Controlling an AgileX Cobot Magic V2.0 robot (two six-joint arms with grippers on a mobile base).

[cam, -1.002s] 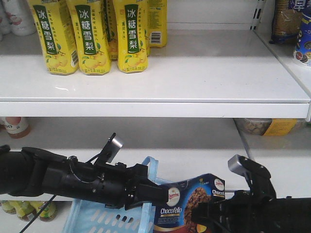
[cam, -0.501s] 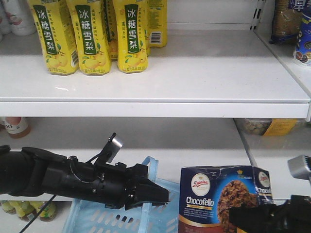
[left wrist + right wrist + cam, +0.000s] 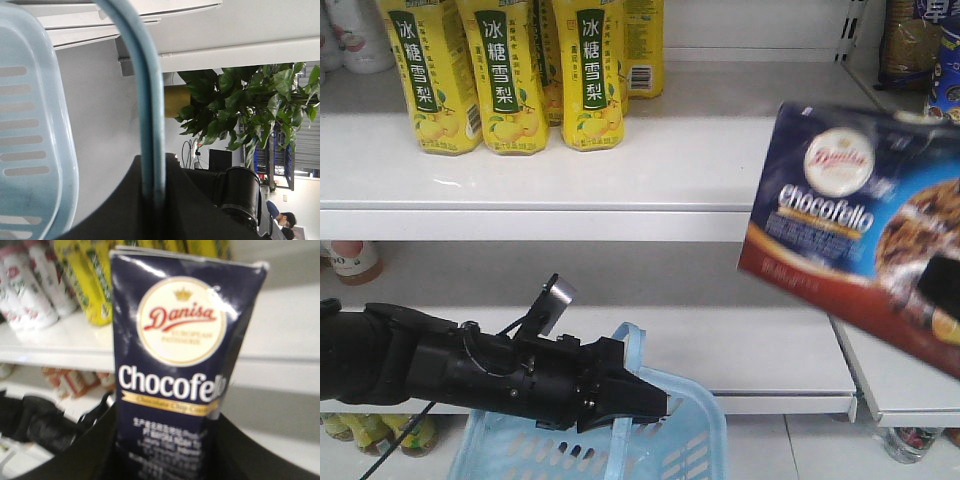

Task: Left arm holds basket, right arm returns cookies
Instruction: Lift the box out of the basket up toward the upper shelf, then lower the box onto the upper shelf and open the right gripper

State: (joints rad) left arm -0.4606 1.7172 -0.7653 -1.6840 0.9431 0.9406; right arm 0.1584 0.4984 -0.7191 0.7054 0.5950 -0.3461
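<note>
- Right now, right gripper (image 3: 165,460) clamped on cookies (image 3: 865,230), box tilted, raised beside upper shelf (image 3: 720,170), well above basket (image 3: 660,440).
- Left gripper (image 3: 152,200) closed on basket handle (image 3: 145,100), basket hanging low.
- Judged next: level box, aim for bare shelf right of yellow cartons (image 3: 505,70), set down flat before letting go.
- Keep basket steady meanwhile.

Yellow drink cartons (image 3: 505,75) are ranged along the upper white shelf (image 3: 720,150). White bottles (image 3: 350,35) are seen behind them. A leafy plant (image 3: 235,110) is shown in the left wrist view.
</note>
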